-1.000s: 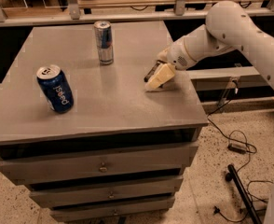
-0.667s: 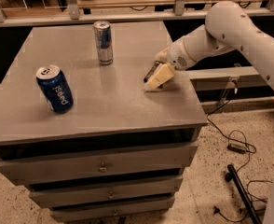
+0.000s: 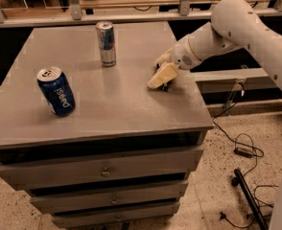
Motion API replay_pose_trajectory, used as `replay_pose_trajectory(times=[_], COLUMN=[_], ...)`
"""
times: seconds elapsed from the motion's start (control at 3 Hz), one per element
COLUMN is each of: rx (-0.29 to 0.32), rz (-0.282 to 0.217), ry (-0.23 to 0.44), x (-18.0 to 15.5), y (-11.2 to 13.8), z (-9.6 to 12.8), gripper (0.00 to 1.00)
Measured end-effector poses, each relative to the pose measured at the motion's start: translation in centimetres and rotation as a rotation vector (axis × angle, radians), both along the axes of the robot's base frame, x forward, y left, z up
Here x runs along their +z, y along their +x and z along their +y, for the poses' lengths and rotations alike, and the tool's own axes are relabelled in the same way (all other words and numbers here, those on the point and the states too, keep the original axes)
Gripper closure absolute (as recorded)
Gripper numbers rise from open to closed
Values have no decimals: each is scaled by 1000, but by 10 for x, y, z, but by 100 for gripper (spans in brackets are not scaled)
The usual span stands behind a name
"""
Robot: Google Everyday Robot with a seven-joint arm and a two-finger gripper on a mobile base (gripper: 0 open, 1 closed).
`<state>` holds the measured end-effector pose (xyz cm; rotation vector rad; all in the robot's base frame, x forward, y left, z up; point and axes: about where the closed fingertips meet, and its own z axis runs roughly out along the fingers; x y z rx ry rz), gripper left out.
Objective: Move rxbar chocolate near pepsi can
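The pepsi can (image 3: 57,91), stout and dark blue with white lettering and a silver top, stands at the left front of the grey cabinet top (image 3: 107,104). My gripper (image 3: 162,75) is lowered onto the right side of the top, far to the right of the can. The rxbar chocolate is not clearly visible. Only a small dark sliver (image 3: 166,86) shows under the gripper's tip, and I cannot tell whether it is the bar.
A taller, slim silver-and-blue can (image 3: 106,43) stands at the back middle of the top. The cabinet has drawers (image 3: 105,169) below. Cables (image 3: 241,147) and a dark pole (image 3: 249,198) lie on the floor at the right. A railing (image 3: 131,16) runs behind.
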<state>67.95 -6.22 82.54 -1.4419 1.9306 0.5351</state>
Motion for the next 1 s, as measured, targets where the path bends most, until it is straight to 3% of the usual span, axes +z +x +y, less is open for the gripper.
replay_pose_trajectory(times=[0.67, 1.0], rx=[0, 122], rz=[0, -22], ry=[0, 69], x=[2, 13], y=[0, 4], z=[0, 41], gripper=[100, 100])
